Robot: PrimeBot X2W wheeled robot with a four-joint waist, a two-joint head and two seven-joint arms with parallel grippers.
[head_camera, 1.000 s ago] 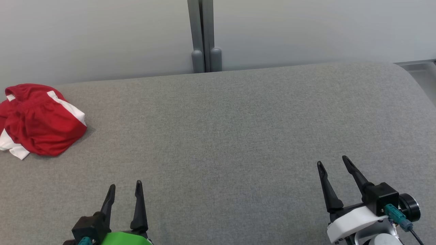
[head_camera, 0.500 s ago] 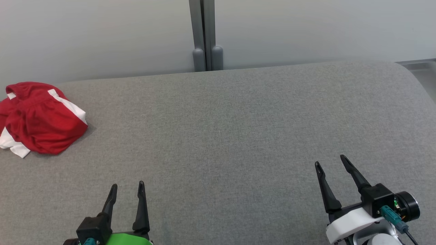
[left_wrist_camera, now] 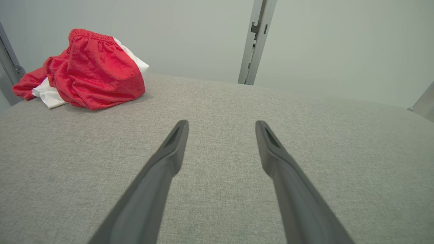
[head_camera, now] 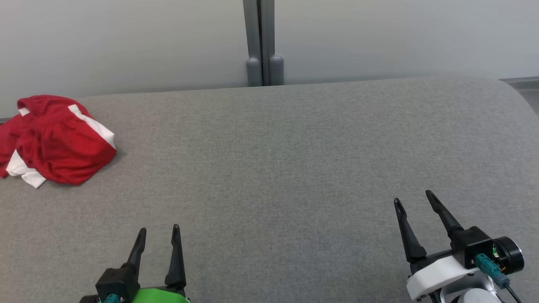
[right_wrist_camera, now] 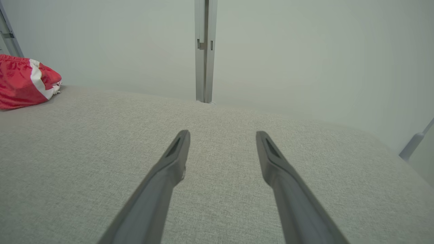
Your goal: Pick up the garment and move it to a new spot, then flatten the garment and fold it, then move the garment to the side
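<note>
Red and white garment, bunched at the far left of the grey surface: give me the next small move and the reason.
Probably reach the left gripper forward and leftward toward the red and white garment. It lies crumpled and untouched on the grey surface, both grippers are open and empty, and the left one is nearer than the right gripper.
</note>
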